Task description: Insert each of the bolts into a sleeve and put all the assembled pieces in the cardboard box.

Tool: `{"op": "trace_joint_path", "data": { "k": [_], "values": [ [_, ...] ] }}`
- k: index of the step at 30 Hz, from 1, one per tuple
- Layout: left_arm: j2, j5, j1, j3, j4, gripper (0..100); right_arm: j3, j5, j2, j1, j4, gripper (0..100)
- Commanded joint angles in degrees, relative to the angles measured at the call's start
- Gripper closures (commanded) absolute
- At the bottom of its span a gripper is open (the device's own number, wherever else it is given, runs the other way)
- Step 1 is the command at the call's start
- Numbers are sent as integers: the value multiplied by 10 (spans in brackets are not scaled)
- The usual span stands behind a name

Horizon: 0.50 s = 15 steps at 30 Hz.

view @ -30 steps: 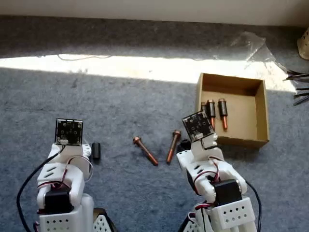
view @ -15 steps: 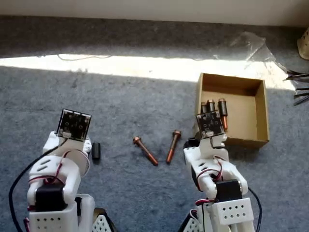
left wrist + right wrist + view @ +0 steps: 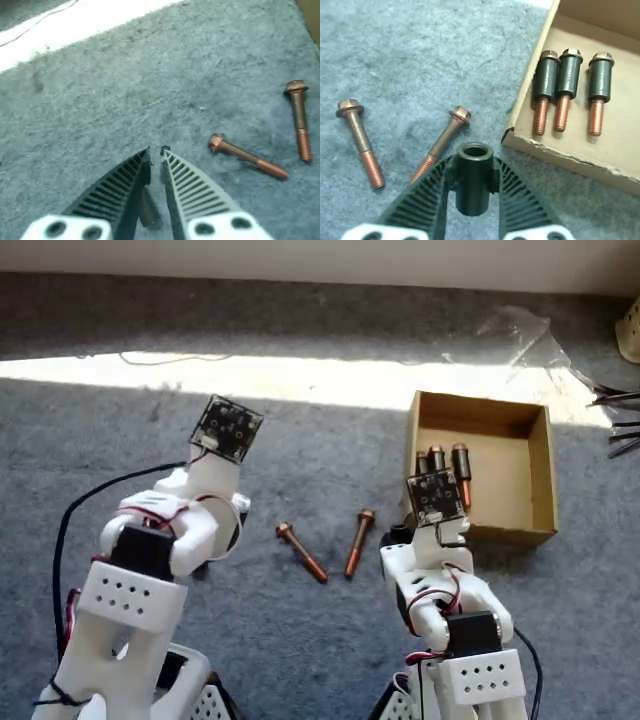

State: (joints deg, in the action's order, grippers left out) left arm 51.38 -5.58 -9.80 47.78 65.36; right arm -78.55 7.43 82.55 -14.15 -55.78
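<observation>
One sleeve (image 3: 474, 180) stands upright, clenched in the jaws of the right gripper (image 3: 475, 162), its bore open at the top. Two loose bolts (image 3: 361, 142) (image 3: 441, 144) lie on the carpet (image 3: 300, 460), just to the left of those jaws and between the two arms. Ahead and to the right of those jaws, three assembled pieces (image 3: 546, 75) (image 3: 568, 75) (image 3: 600, 75) lie side by side in the one cardboard box (image 3: 625, 145). The left gripper (image 3: 157, 150) hangs above bare carpet, its jaws closed almost tip to tip on nothing and the bolts off to its right. The right arm sits low, its jaws close to the box wall. The carpet is grey. Beyond the box are a sunlit strip (image 3: 250, 375) and a clear plastic bag (image 3: 520, 330).
</observation>
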Motion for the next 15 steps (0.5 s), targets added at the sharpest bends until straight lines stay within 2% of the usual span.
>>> {"op": "trace_joint_path", "data": {
  "k": [1,3,8,12,15],
  "values": [
    [-66,79,-65,-67,0,947,-3,-6,7,6,13,995],
    [-99,145,-79,-87,0,947,-8,-6,7,6,13,995],
    [-191,365,-99,-102,-3,947,-10,-6,7,6,13,995],
    [-269,394,-113,-103,-4,947,-11,-6,7,6,13,995],
    [-313,414,-110,-103,-38,947,-11,-6,7,6,12,995]
  ]
}}
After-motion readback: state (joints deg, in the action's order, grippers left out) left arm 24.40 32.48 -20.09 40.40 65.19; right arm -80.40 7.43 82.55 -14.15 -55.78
